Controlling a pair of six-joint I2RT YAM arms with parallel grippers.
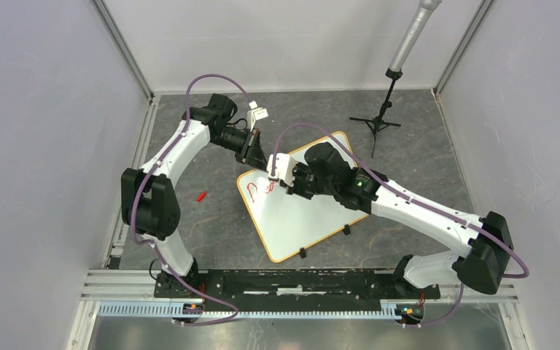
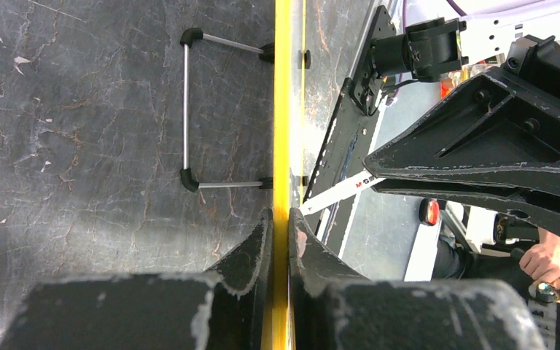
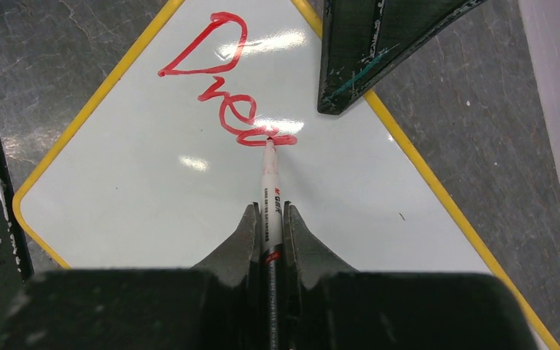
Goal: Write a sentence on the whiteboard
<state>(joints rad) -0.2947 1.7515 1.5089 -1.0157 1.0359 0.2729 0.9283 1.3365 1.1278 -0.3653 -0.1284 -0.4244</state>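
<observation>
Grey marbled tabletop (image 1: 211, 237), pale walls (image 1: 44, 146). Top view: whiteboard (image 1: 306, 226) lies slanted mid-table, left gripper (image 1: 254, 152) at its far corner, right gripper (image 1: 283, 177) over the far part of it, red cap (image 1: 202, 196) well apart on the left. Left wrist view: jaws pinched together on the whiteboard, seen edge-on as a yellow line, so the board is pinned. Best to hold that clamp firm w/ no shifting while strokes go on. Right wrist view: jaws clamped on the marker (image 3: 270, 182), tip touching the board at the end of the sentence (image 3: 226, 95), which reads approx. "Drea" in red. Most of the words are not yet written, I reckon. To do it well: light even pressure, small strokes, steady letter size, leave room before the rim, & steer clear of the left gripper's finger (image 3: 364, 51) just beside the writing.
</observation>
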